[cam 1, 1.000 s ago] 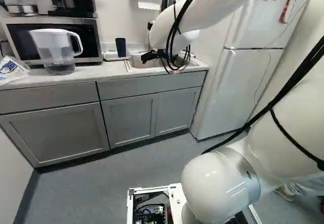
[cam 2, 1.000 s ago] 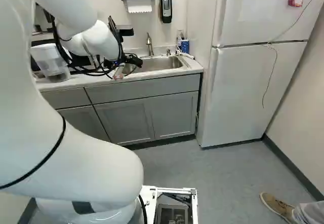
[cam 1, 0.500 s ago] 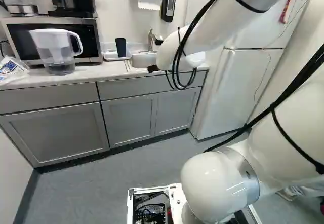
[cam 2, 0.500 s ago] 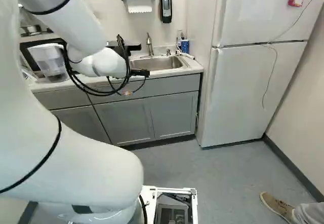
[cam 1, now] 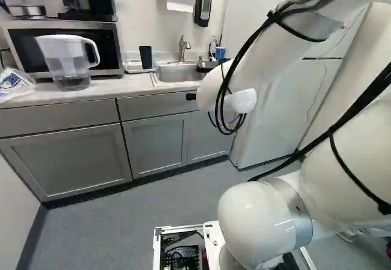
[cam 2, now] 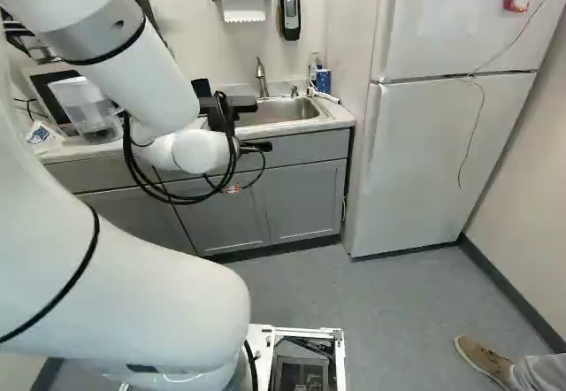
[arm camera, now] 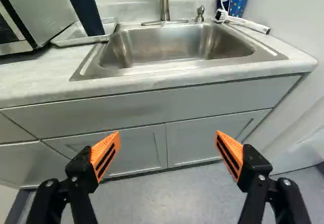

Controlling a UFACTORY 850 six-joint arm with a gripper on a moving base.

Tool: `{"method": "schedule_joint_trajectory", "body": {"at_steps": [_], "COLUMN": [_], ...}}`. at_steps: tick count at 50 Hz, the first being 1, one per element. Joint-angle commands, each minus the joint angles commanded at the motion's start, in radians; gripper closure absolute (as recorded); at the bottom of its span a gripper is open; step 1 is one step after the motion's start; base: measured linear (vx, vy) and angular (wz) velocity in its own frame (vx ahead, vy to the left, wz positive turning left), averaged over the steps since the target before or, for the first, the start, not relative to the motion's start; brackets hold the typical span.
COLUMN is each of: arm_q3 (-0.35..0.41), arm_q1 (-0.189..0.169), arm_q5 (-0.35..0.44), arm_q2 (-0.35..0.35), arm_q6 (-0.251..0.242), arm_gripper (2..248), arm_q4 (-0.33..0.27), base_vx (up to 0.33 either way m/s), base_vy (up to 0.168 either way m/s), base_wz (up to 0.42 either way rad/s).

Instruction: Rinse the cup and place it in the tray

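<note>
Evidently the pincer [arm camera: 168, 144] is released, spread wide; at its eleven o'clock the dark cup [arm camera: 87, 11] sits in the tray [arm camera: 81, 41], probably light, stiff and slippery if wet, best gripped around mid-wall.

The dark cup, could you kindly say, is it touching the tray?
Touching: the wrist view shows the dark cup standing in the tray, its lower end on the tray's floor.

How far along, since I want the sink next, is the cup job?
Placing looks done: the dark cup stands in the tray. Whether it was rinsed, I cannot tell. Nothing is in hand: the pincer is open and empty. If rinsed, probably nothing is left but clearing the arm from the sink.
</note>
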Motion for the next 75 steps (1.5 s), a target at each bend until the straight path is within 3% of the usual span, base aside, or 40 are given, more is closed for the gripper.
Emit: {"method": "schedule_joint_trajectory", "body": {"at_steps": [37, 75], "arm_q3": [0.175, 0.235], "arm_q1": [-0.057, -0.077], "arm_q5": [0.234, 0.314], "arm_q2": [0.018, 0.025], "arm_q6": [-0.018, -0.024], "arm_gripper": [3, 3], "arm_q4": [0.004, 0.006], "base_vx": [0.0, 0.0], "base_vy": [0.0, 0.0], "base_wz": [0.0, 0.0]}}
